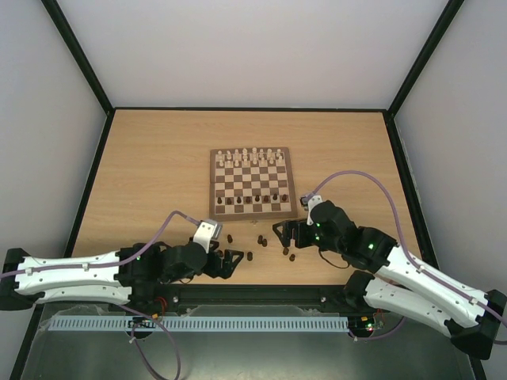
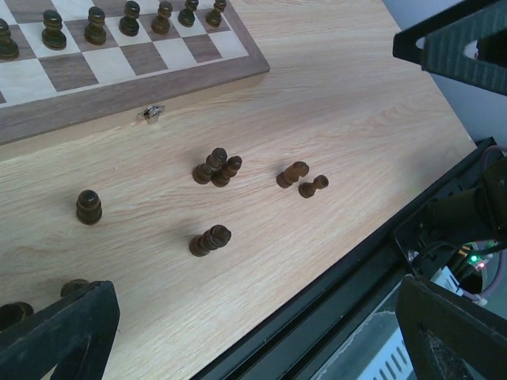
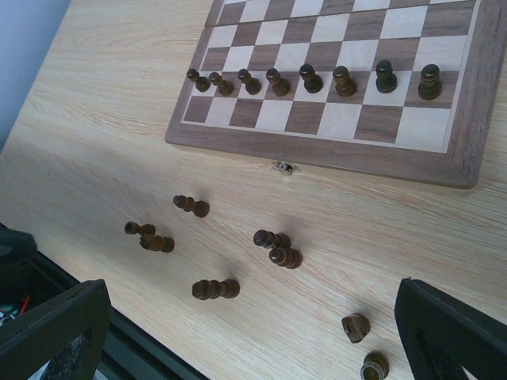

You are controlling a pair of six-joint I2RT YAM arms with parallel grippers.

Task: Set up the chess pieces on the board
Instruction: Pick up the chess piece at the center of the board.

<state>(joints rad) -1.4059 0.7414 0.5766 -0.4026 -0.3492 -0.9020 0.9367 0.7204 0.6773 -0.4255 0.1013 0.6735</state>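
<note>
No readable text, nos., logos or labels in any view. Board (image 1: pixel 253 214): plain wood border, no rank/file letters or figs. Chess pieces (image 2: pixel 211 240) on and beside the board: no marks. Table (image 1: pixel 158 158) around the board: bare wood grain. Left arm (image 1: pixel 71 273) and right arm (image 1: pixel 428 289), near side of the board: white covers, no legible print.

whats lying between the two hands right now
Several loose dark pieces on the table, most standing upright. The top view shows them between the left hand and the right hand.
</note>
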